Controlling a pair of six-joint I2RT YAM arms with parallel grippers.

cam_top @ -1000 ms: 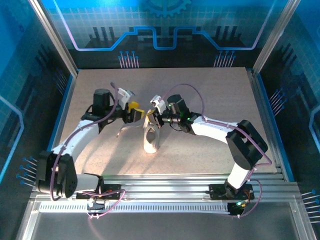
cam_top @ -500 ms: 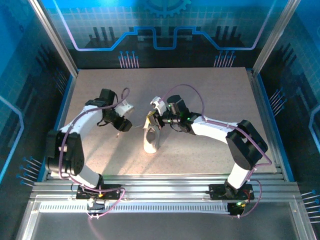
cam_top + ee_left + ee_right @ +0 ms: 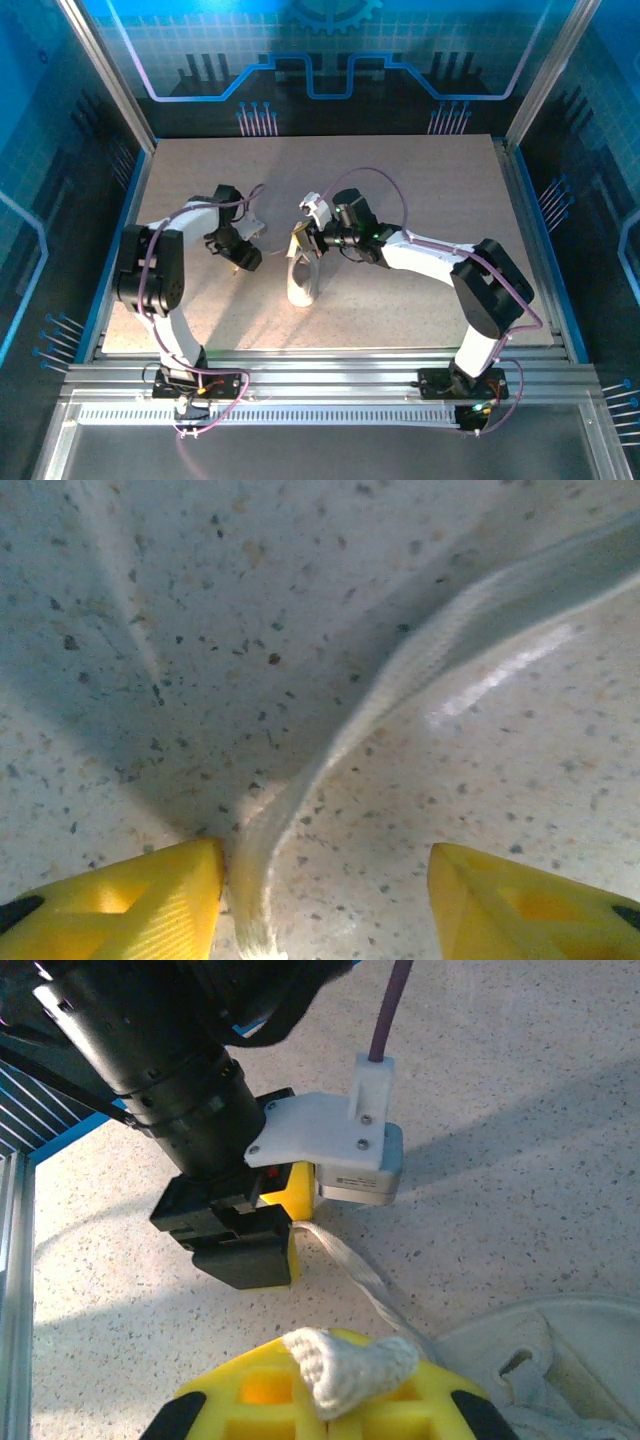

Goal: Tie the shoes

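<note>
Speckled beige table (image 3: 420,180) inside blue-walled enclosure (image 3: 60,150)

I view the whole table (image 3: 420,190) from a fixed camera above and behind; both wrist cameras sit close over its surface, sharing the lace (image 3: 335,745).

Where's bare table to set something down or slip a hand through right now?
Bare: the wide far strip of table between the back wall and the left arm and right arm; also the near strip between the shoe and the front rail. Crowded: the centre, where the left end effector, right end effector and lace gather at the shoe.
</note>
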